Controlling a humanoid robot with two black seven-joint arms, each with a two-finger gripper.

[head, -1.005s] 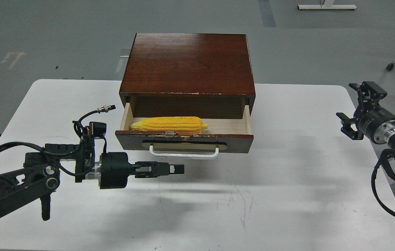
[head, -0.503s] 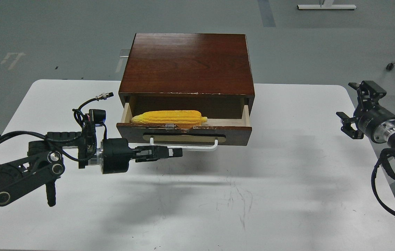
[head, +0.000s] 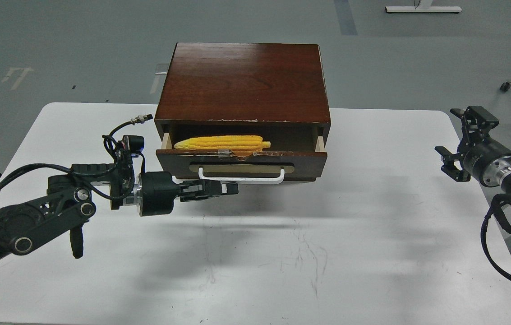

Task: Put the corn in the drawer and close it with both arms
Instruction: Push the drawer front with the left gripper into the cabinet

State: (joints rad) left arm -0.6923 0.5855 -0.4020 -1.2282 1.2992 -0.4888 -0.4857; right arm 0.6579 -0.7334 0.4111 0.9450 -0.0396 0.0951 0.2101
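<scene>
My left claw (head: 230,188) lies level and points to the right, its two fingers drawn together with no gap that I can see. Its tips sit right against the front of the drawer (head: 305,160), just under the white bar handle (head: 241,175) at its left half; I cannot tell whether they press the wood or only the handle.

Above and just behind my left claw the drawer stands partly open, a narrow strip of pale inside showing. The corn (head: 222,142) lies lengthwise in it, towards the left side, its pointed end aimed to the left. The dark wooden cabinet (head: 244,81) that holds the drawer rises behind the claw on the white table (head: 282,253).

My right claw (head: 460,140) hangs far off to the right, near the table's right edge, well apart from the drawer. Its fingers are spread and hold nothing.
</scene>
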